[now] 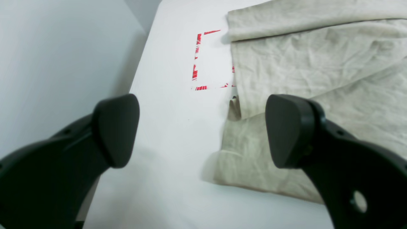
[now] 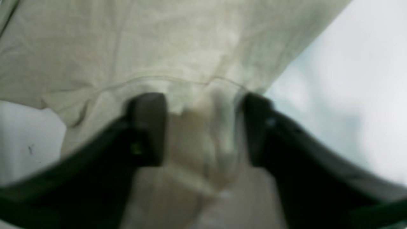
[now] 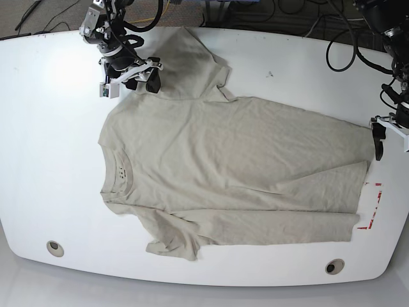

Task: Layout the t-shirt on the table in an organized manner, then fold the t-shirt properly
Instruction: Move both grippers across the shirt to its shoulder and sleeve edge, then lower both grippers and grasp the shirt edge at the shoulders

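Closing on the shoulder seam, the right hand (image 2: 203,130) should gather only that part and draw it outward, since the t-shirt (image 3: 230,173) lies spread on the tabletop (image 3: 281,70), while the left hand (image 1: 202,130) hangs wide and empty by the bottom hem.

The t-shirt (image 3: 236,173) blankets mid-table (image 3: 51,128); bare margins on all sides but the back give passage.

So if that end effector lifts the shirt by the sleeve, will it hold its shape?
Probably not. The shirt lies wrinkled and flat, so it likely droops. Fabric already bunches between the right end effector fingers. It looks thin, so probably light.
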